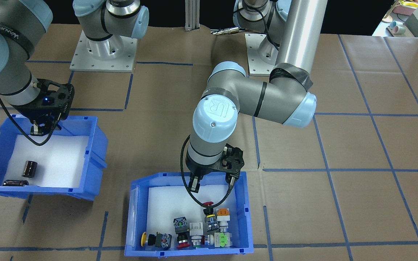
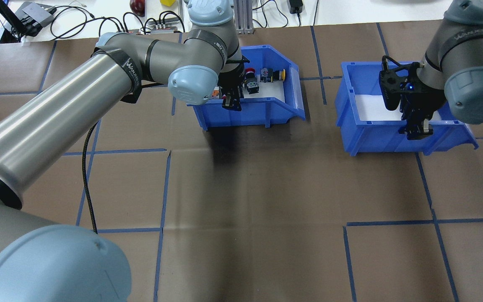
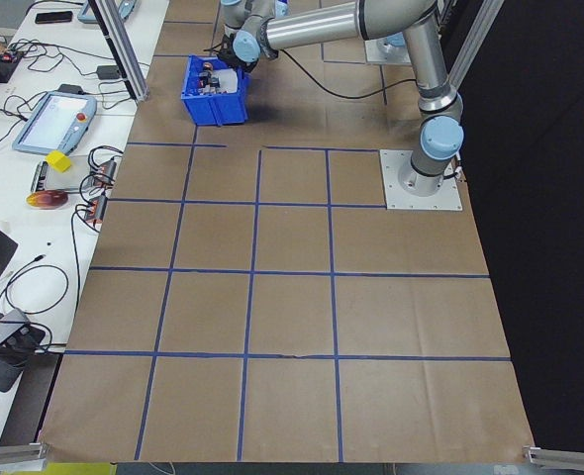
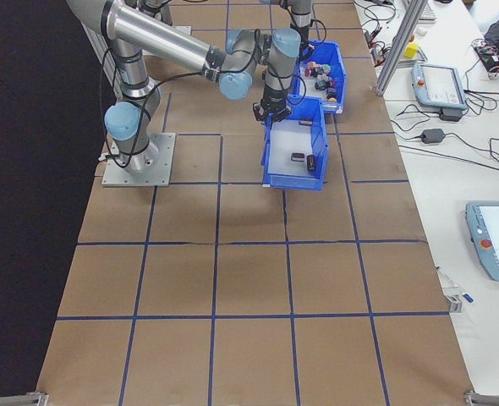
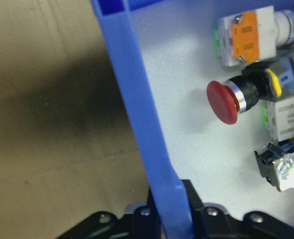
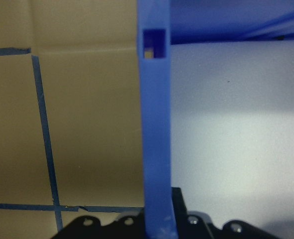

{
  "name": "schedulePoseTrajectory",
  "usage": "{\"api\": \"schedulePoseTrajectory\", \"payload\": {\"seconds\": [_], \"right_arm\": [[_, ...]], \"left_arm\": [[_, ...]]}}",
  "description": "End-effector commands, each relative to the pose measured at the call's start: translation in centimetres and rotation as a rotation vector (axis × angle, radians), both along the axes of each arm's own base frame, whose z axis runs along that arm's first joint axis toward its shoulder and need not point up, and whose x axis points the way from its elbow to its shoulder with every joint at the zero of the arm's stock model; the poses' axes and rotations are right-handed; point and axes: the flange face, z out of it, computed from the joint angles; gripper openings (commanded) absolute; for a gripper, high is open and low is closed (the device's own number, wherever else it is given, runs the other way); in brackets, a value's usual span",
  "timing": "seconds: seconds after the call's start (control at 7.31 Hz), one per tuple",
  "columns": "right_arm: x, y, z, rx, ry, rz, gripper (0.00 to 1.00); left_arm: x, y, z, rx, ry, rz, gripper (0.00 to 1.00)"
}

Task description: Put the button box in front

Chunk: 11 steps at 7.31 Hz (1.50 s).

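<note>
1. Table [image 2: 266,209]: brown paper cover with a blue tape grid, seen from the overhead view; the near half carries only the left arm's [image 2: 57,121] long forearm passing above it.
2. Left hand [image 2: 232,100]: at the near wall of the button box, one finger outside and one inside; the wrist view shows the wall running down between the fingers, clamped on it.
3. Right hand [image 2: 416,130]: at the near wall of the second bin, straddling it the same way; the wrist view shows the fingers closed on that wall.
4. Button box [image 2: 266,113]: blue bin with white floor, standing on the far half of the table, left of centre, well apart from the second bin.
5. Contents of the button box: a red mushroom push-button [image 1: 208,204], an orange-capped switch [image 1: 222,212], a green one [image 1: 223,239], a yellow one [image 1: 144,238], all gathered at the far end.
6. Second bin [image 2: 350,126]: blue, white floor, far right; two dark cylinders [image 1: 29,169] inside.
</note>
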Motion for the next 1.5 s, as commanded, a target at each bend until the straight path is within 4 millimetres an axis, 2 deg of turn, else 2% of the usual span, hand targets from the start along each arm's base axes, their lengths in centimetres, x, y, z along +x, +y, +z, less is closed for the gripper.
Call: {"api": "schedulePoseTrajectory", "payload": {"seconds": [0.0, 0.14, 0.27, 0.41, 0.55, 0.68, 0.82, 0.96, 1.09, 1.23, 1.37], "right_arm": [[0.3, 0.4, -0.3, 0.010, -0.002, -0.002, 0.10], [0.8, 2.3, -0.2, 0.008, -0.002, 0.000, 0.10], [1.4, 4.8, -0.3, 0.009, -0.001, -0.003, 0.10], [1.9, 6.6, 0.3, -0.019, 0.005, -0.005, 0.10], [2.3, 7.8, 0.3, -0.023, 0.004, -0.003, 0.11], [2.7, 9.0, -0.9, 0.001, 0.001, 0.000, 0.11], [3.9, 10.5, -1.2, 0.004, -0.001, 0.021, 0.11], [5.7, 12.2, -1.1, -0.008, 0.007, 0.007, 0.11], [8.5, 14.1, -1.6, -0.010, 0.016, -0.025, 0.11], [11.4, 15.1, -1.9, -0.024, 0.023, -0.032, 0.11], [15.2, 16.5, -1.9, -0.053, 0.028, -0.041, 0.11]], "left_arm": [[0.7, 0.3, 3.2, -0.002, -0.007, 0.011, 0.97], [1.8, 1.8, 6.6, 0.006, -0.019, -0.082, 0.97], [4.5, 3.8, 10.7, 0.023, -0.036, -0.240, 0.97], [9.3, 5.2, 14.2, 0.045, -0.047, -0.346, 0.98], [12.7, 7.1, 17.4, 0.039, -0.045, -0.478, 0.98], [14.8, 9.2, 19.8, 0.028, -0.052, -0.676, 0.99], [16.6, 10.9, 21.2, 0.011, -0.077, -0.831, 0.99], [17.9, 12.6, 21.7, -0.003, -0.089, -1.030, 0.99], [19.5, 14.2, 21.5, -0.014, -0.091, -1.241, 0.99], [21.7, 16.1, 21.7, -0.027, -0.096, -1.329, 0.99], [23.9, 17.5, 21.3, -0.035, -0.095, -1.410, 0.99]]}}
